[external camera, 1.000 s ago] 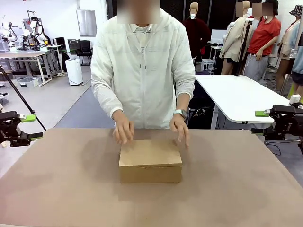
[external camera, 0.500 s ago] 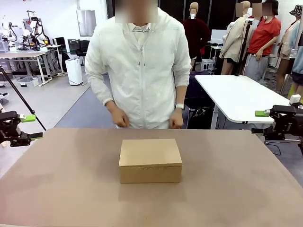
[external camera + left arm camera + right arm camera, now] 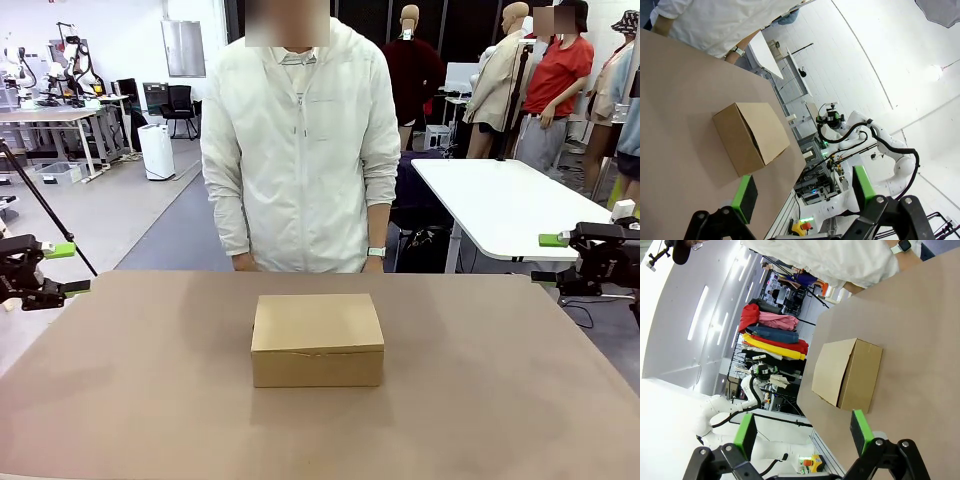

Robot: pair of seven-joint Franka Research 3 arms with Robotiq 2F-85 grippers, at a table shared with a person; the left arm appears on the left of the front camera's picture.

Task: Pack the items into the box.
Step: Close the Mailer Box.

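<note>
The box (image 3: 317,338) sits closed mid-table; both tools, left (image 3: 802,192) and right (image 3: 804,432), released.

Bright, even overhead lighting throughout. The cardboard box (image 3: 317,339) casts only a soft, faint shadow on the tabletop just in front of it and to its sides. Both wrist views bend strongly at the edges, with ceiling glare washing out areas far beyond the box. Focus is sharp.

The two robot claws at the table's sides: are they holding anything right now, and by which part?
Nothing is held. The left gripper and right gripper both stand open and empty, away from the closed box mid-table.
</note>
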